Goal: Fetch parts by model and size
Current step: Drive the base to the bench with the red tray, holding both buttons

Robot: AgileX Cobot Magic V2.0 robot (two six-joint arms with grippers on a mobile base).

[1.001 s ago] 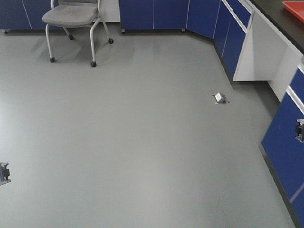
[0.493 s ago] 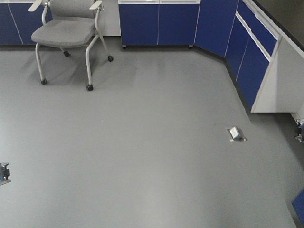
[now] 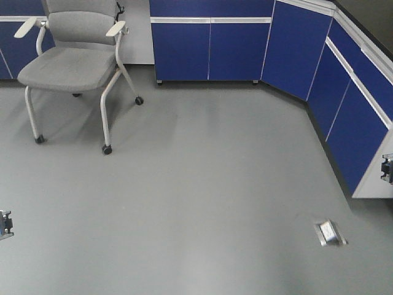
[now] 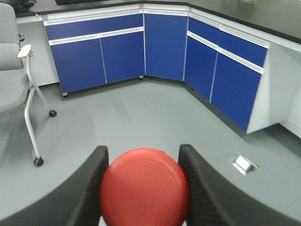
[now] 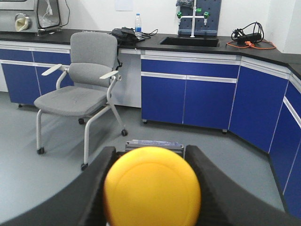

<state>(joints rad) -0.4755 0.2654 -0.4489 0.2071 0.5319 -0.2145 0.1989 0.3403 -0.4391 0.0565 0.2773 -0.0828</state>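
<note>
Bottom centre of the left wrist view, the left gripper [image 4: 143,149] pinches the red switch [image 4: 144,188], its cap filling the gap between the fingers. Bottom centre of the right wrist view, the right gripper [image 5: 150,149] pinches the yellow switch [image 5: 151,188] likewise. Both parts seem fetched; delivery remains. Beyond, the front view shows grey floor [image 3: 202,184], a socket [image 3: 328,232] lower right, a chair [image 3: 67,61] upper left and cabinets [image 3: 209,49] along the top. No drop-off spot shows.

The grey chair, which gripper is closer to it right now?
Left, probably. The chair looms just left of the left gripper, holding the red button; the right gripper, holding the yellow button, sees it farther ahead-left.
</note>
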